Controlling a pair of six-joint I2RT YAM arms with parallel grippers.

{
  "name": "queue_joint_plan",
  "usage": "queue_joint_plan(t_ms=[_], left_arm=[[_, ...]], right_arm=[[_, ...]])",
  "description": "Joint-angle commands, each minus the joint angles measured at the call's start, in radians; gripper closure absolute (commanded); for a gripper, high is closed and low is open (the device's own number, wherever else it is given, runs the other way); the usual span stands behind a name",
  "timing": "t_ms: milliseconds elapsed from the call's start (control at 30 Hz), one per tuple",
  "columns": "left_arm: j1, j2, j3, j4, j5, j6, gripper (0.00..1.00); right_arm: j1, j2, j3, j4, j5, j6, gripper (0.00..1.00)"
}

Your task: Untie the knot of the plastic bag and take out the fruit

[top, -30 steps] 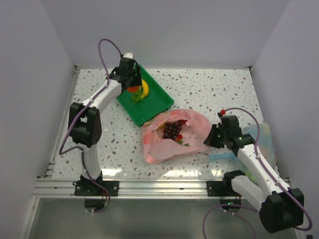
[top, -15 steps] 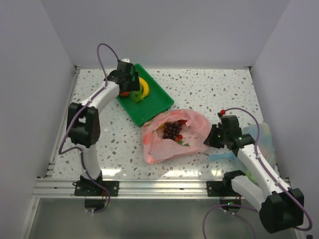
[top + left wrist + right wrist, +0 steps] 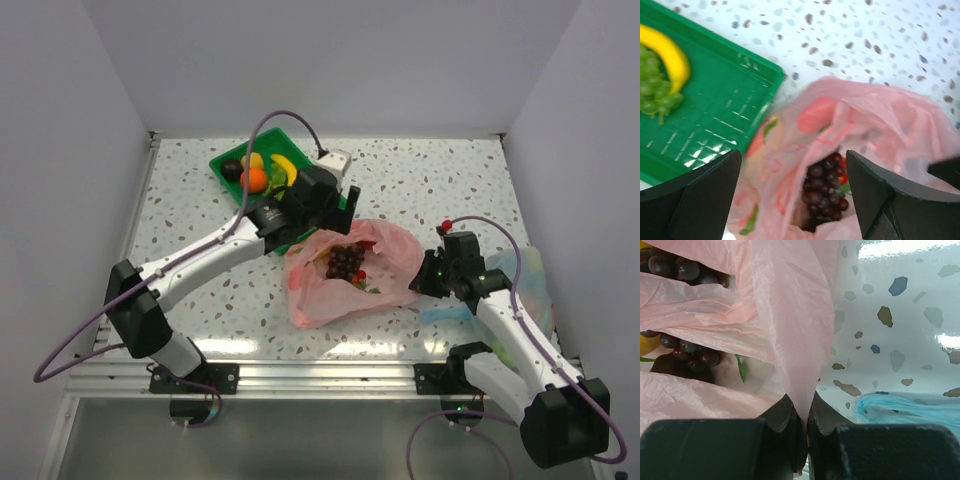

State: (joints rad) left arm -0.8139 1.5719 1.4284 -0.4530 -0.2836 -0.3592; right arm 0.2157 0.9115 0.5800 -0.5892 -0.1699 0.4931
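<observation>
Partly, plastic bag (image 3: 785,305) folds hide the grapes (image 3: 692,356); right gripper (image 3: 806,412) pinches the bag, left gripper (image 3: 792,162) gapes.

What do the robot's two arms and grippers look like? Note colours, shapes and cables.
The left arm and right arm have white tubular links with bulky black joints. A purple cable loops along each. The left gripper and right gripper have black fingers; the right's tips are pointed. A red knob tops the right wrist.

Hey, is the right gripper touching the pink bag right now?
Touching. The right wrist view shows the right gripper pinched shut on a fold of the plastic bag, pink film running between its fingertips.
</observation>
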Motion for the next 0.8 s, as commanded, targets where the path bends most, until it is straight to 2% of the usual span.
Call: queue_joint_plan(t_ms=[0,33,167,400,533,700,733,767], left_arm=[[-0.102,-0.001,0.001,-0.049,-0.058,-0.037,0.10],[-0.151,0.011,0.009,-0.055,-0.058,-0.041,0.11],[-0.208,0.118,0.017,-0.067,-0.058,-0.078,0.13],[-0.209,0.276,0.044,-0.036,-0.081,-0.078,0.16],[-0.197,0.368,0.081,-0.055,-0.186,-0.075,0.17],[-0.172,0.448,0.098,-0.055,-0.180,-0.096,0.19],[-0.171,0.456,0.098,-0.050,-0.175,-0.096,0.20],[-0.171,0.465,0.098,-0.052,-0.167,-0.095,0.25]], right_arm=[[0.002,0.001,0.020,0.026,0.012,-0.013,0.89],[0.002,0.001,0.018,0.026,0.012,-0.011,0.89],[0.002,0.000,0.017,0.029,0.010,-0.007,0.89],[0.002,-0.011,0.014,0.019,0.010,-0.010,0.89],[0.002,-0.019,0.009,0.014,0.006,-0.005,0.89],[0.002,-0.036,0.003,0.003,0.007,-0.005,0.89],[0.001,-0.036,0.000,0.002,0.007,-0.005,0.89],[0.002,-0.037,0.000,0.005,0.007,-0.005,0.89]])
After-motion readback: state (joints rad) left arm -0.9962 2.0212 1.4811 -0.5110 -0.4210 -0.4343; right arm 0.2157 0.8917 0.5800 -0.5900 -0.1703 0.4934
